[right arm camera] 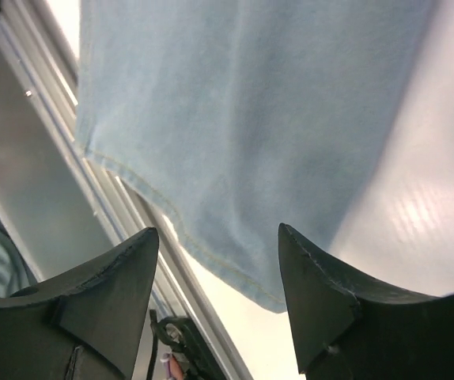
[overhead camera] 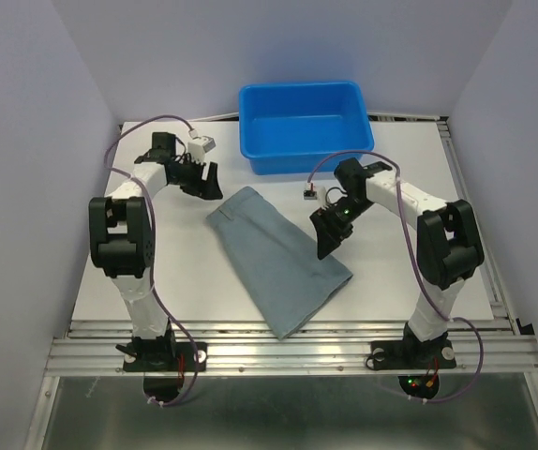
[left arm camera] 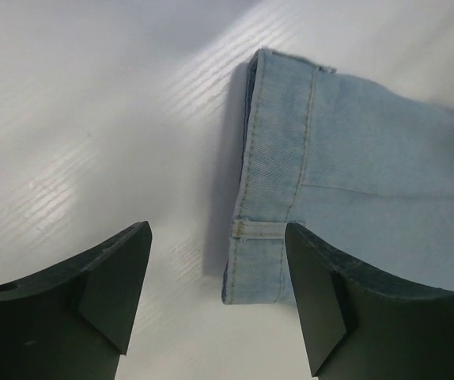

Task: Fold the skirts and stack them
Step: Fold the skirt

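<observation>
My left pincer [left arm camera: 217,229] is spread wide and holds nothing, poised at the waistband corner of the skirt [overhead camera: 274,258]. My right pincer [right arm camera: 217,229] is partly open and holds nothing, above the skirt's right edge. 1 rigid, rectangular blue plastic tub [overhead camera: 299,89] stands at the far side, its smooth floor in plain view. The skirt lies flat and diagonal on the white table [overhead camera: 391,169], waistband far-left, hem reaching the near metal rails. It is light blue denim with a stitched waistband, belt loop and seamed hem.

The skirt [overhead camera: 276,258] lies on the table [overhead camera: 194,281] before the tub [overhead camera: 300,157].
</observation>
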Robot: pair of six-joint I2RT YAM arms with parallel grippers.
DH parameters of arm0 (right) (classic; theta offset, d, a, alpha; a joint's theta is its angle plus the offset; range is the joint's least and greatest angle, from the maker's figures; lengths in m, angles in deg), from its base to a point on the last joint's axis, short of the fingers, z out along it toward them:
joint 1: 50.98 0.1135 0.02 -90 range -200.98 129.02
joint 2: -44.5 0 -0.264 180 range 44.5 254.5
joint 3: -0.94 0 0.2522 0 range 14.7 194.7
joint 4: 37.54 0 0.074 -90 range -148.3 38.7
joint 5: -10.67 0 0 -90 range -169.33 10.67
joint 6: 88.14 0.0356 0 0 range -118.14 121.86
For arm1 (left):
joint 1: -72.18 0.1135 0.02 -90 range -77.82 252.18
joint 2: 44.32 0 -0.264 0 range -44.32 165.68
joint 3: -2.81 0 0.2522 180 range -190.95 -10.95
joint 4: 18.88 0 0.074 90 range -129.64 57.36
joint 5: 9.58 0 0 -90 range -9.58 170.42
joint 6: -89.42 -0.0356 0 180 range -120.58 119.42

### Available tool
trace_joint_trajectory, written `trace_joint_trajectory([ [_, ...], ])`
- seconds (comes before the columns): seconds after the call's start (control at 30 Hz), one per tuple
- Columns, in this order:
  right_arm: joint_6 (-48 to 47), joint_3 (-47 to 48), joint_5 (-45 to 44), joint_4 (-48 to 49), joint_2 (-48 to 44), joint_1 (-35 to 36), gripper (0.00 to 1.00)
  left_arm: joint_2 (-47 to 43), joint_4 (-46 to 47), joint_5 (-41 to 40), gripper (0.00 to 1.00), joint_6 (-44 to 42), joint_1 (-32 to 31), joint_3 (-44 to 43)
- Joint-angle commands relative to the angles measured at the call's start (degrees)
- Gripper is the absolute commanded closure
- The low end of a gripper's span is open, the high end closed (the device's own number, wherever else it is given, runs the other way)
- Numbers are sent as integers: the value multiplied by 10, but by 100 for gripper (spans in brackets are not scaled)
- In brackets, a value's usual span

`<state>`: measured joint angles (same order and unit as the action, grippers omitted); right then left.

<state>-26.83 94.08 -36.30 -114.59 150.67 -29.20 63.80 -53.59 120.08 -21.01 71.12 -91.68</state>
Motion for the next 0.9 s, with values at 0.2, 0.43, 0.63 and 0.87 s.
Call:
trace_joint_trajectory([
  [0.2, 55, -4, -83, 94, 19, -2, 33, 119, -92, 67, 20, -106, -18, -66],
  [0.43, 55, -48, -106, 120, 40, -2, 34, 141, -106, 98, 45, -123, -20, -52],
  [0.63, 64, -80, -102, 149, 71, -2, 35, 155, -133, 130, 60, -129, -20, -60],
  [0.87, 65, -94, -93, 156, 75, -2, 37, 142, -151, 147, 89, -124, -19, -83],
])
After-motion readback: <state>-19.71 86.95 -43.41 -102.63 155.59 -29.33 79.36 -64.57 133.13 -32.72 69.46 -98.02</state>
